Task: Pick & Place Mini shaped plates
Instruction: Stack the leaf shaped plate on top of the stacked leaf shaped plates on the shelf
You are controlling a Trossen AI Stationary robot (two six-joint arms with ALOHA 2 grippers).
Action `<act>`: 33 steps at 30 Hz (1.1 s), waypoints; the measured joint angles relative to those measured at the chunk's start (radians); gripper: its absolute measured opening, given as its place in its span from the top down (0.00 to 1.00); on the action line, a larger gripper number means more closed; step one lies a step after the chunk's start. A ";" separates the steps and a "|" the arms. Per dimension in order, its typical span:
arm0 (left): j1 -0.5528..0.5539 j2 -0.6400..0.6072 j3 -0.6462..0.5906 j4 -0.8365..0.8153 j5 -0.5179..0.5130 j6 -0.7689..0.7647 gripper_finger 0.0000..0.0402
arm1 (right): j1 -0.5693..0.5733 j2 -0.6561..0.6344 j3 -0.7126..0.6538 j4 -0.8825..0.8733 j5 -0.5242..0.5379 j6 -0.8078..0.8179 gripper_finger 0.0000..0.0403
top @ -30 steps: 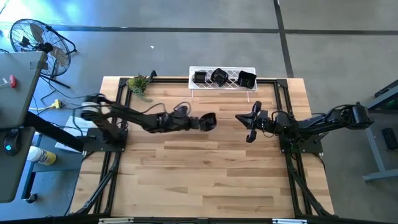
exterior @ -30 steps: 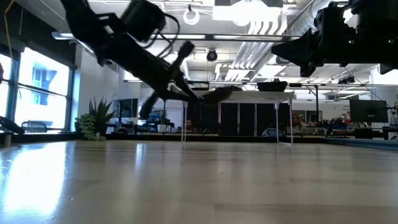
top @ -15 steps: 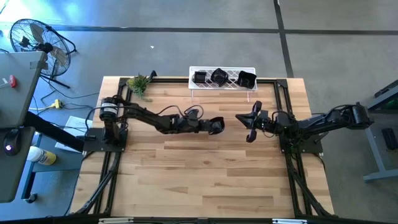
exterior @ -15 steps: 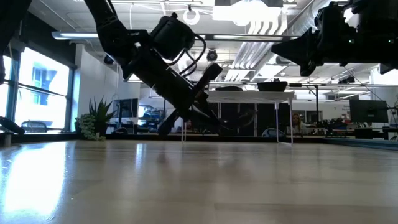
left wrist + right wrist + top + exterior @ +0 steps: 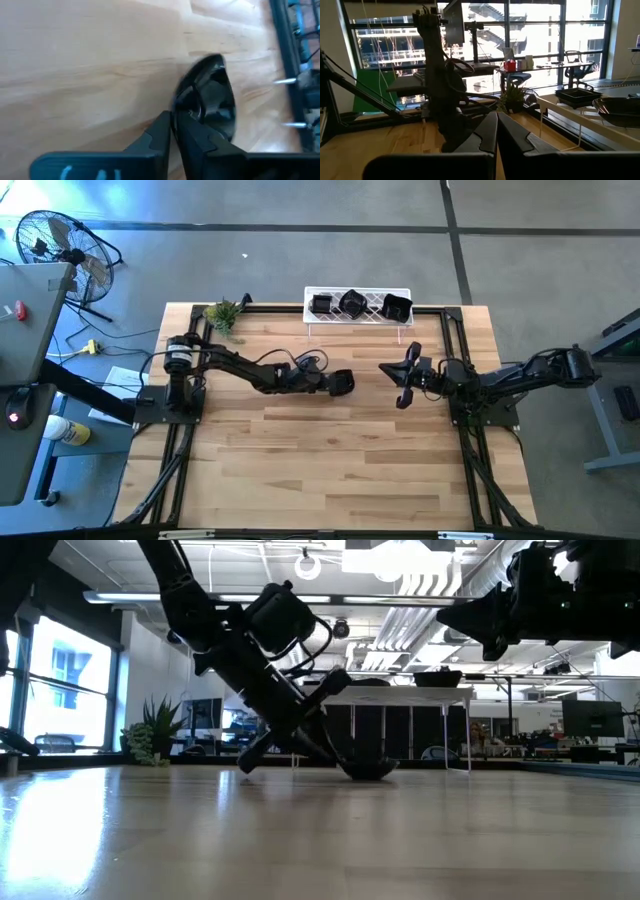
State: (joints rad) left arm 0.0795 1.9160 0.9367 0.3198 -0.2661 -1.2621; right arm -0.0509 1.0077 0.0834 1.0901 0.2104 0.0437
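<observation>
A mini shaped plate (image 5: pixel 216 95), glossy black and rounded, sits on the wood near the table's middle (image 5: pixel 346 383) (image 5: pixel 368 769). My left gripper (image 5: pixel 175 124) reaches in from the table's left (image 5: pixel 334 383) and is opening to let go of it. Three more black plates (image 5: pixel 352 304) stand on the white wire rack (image 5: pixel 372 293) at the far edge. My right gripper (image 5: pixel 401 383) hovers shut above the table, right of the plate, touching nothing (image 5: pixel 496 125). My left gripper has the plate's near rim (image 5: pixel 188 101) between its two fingers (image 5: pixel 161 126). It comes slanting down from the table's left (image 5: pixel 318 736). The plate lies beyond the fingertips with its underside on the table (image 5: pixel 368 776).
A small green plant (image 5: pixel 222 314) stands at the far left corner. Black frame rails (image 5: pixel 448 340) run along both sides of the table. Bare wood (image 5: pixel 330 460) fills the near half. A fan (image 5: pixel 55 242) and a desk stand off the table's left.
My left gripper has moved toward the right and down, tipping steeper, and is now starting to open to let go of the plate. The plate, carried high above the table a second ago, now sits on the tabletop. The right arm has kept still.
</observation>
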 joint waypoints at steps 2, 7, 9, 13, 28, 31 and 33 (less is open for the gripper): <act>0.000 0.000 0.000 -0.002 0.001 0.020 0.89 | 0.000 0.000 0.000 0.000 0.000 0.000 0.99; 0.010 0.000 -0.001 -0.034 0.054 0.096 0.82 | 0.000 0.000 0.000 -0.008 0.005 0.001 1.00; 0.026 -0.015 -0.001 -0.054 0.109 0.171 0.80 | 0.000 0.000 0.000 -0.019 0.005 0.009 0.99; 0.063 -0.047 0.000 -0.042 0.282 0.431 0.80 | 0.001 0.000 0.006 -0.031 0.037 0.059 0.98; 0.071 -0.185 -0.122 0.024 0.537 0.843 0.94 | 0.082 0.011 0.304 -0.831 0.240 0.500 0.97; 0.071 -0.254 -0.278 0.232 0.546 0.851 0.99 | 0.117 0.045 0.342 -0.937 0.249 0.645 0.97; 0.072 -0.279 -0.376 0.431 0.523 0.855 0.98 | 0.123 0.082 0.362 -0.950 0.217 0.712 0.97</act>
State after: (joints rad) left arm 0.1511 1.6368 0.5611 0.7508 0.2567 -0.4070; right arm 0.0726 1.0899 0.4449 0.1396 0.4274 0.7558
